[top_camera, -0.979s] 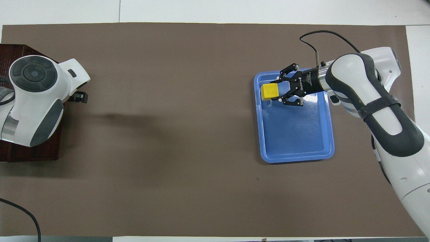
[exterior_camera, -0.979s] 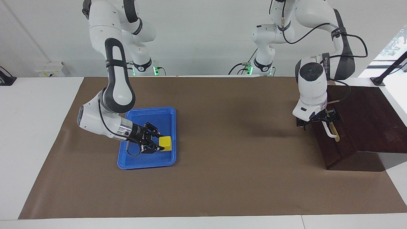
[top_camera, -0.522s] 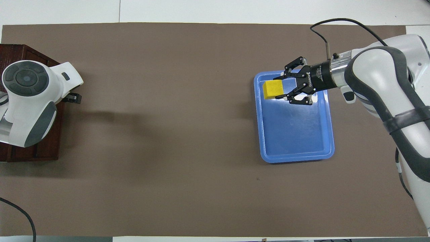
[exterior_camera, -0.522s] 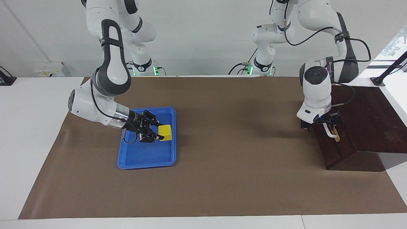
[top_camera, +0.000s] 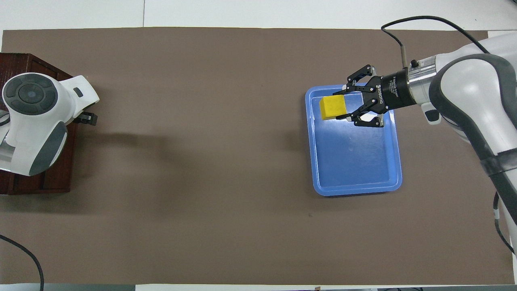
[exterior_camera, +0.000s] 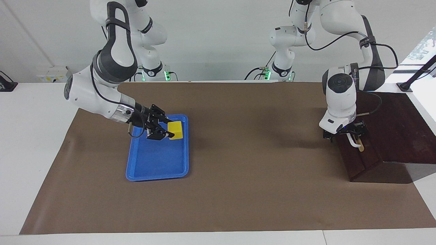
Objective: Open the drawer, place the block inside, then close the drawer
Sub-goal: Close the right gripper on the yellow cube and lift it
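The right hand [exterior_camera: 167, 131] is pinching the block [exterior_camera: 175, 130] between its fingers, holding it up over the tray [exterior_camera: 156, 166] at the right arm's end of the table [exterior_camera: 238, 190]. The left hand [exterior_camera: 351, 133] is sitting at the handle [exterior_camera: 354, 142] of the drawer [exterior_camera: 359, 156], which is shut in its box [exterior_camera: 395, 129] at the left arm's end; I cannot tell whether those fingers are spread or pressed together.

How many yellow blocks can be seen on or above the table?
1: the block, held by the right gripper above the blue tray. More may be hidden inside the closed drawer.
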